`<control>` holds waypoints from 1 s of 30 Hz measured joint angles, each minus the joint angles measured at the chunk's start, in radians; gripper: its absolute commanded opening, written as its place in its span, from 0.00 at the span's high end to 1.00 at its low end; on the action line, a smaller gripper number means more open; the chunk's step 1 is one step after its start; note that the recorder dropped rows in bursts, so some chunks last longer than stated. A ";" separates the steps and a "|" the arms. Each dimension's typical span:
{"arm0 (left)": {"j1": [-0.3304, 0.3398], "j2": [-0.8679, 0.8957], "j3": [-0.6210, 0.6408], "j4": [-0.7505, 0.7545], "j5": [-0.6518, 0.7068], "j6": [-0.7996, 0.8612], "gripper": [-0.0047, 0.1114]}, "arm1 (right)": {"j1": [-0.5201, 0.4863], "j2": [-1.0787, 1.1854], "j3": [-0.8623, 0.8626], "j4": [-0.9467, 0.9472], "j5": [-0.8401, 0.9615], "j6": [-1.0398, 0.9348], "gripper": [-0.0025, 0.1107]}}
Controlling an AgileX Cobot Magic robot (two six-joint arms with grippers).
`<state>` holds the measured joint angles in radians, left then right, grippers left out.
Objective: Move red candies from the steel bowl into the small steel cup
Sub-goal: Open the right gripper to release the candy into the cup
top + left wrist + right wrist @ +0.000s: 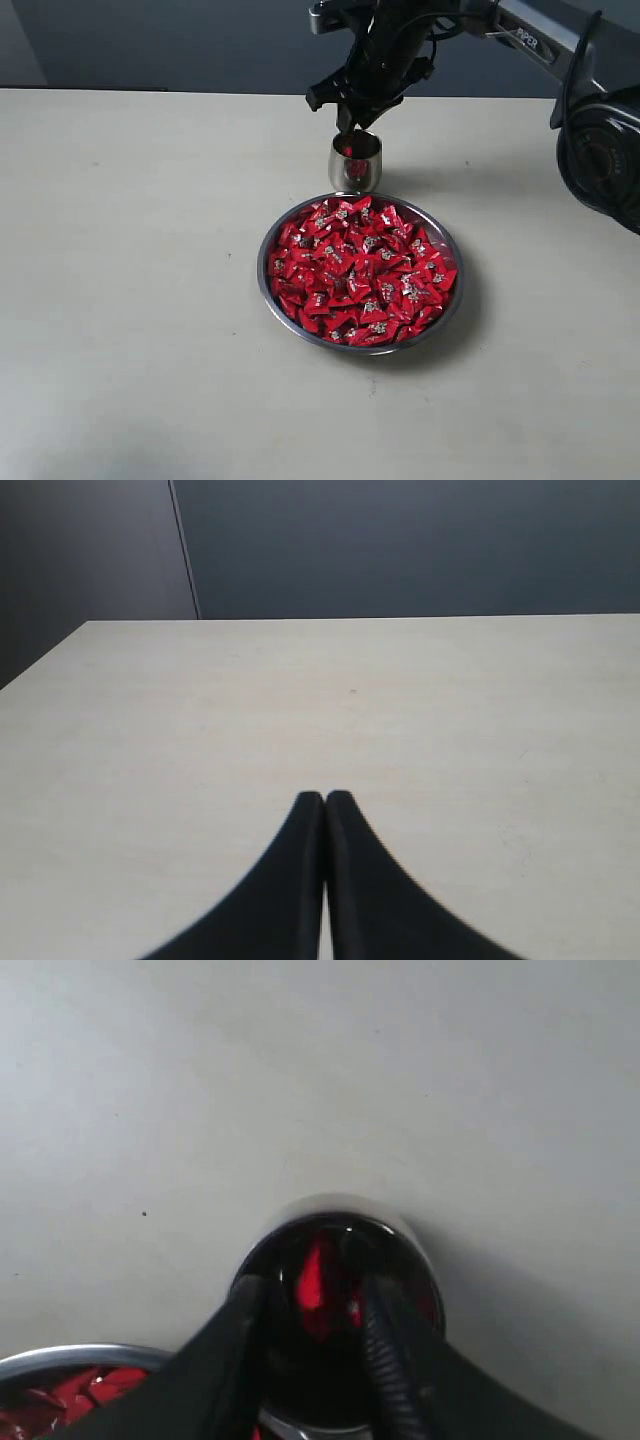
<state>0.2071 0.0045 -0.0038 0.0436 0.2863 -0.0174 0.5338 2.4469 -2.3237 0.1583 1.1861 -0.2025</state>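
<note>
The steel bowl (264, 283) sits mid-table, heaped with red candies (360, 270). Just behind it stands the small steel cup (356, 168), with red showing inside. My right gripper (347, 124) hangs straight over the cup's mouth. In the right wrist view its jaws (314, 1290) stand apart over the cup (330, 1206), and a red candy (312, 1278) lies in the cup between them, touching neither finger. The bowl's rim (60, 1357) shows at the edge of that view. My left gripper (324, 798) is shut on nothing above bare table, away from the bowl and cup.
The pale table (130, 300) stretches wide to the left and front of the bowl. The right arm's looped black cable hangs at the far right. A dark wall runs behind the table's back edge.
</note>
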 measured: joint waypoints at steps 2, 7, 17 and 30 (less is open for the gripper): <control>0.000 0.000 0.000 0.000 0.000 0.000 0.96 | 0.000 0.000 0.000 0.000 0.000 0.000 0.69; 0.000 0.000 0.000 0.000 0.000 0.000 0.96 | 0.000 0.000 0.000 0.000 0.000 0.000 0.72; 0.000 0.000 0.000 0.000 0.000 0.000 0.96 | 0.000 -0.007 0.000 0.021 0.001 0.004 0.98; 0.000 0.000 0.000 0.000 0.000 0.000 0.96 | 0.000 -0.264 0.356 -0.035 -0.386 0.097 0.98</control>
<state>0.2071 0.0045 -0.0038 0.0436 0.2863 -0.0174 0.5338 2.1828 -1.9677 0.1236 0.7998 -0.1054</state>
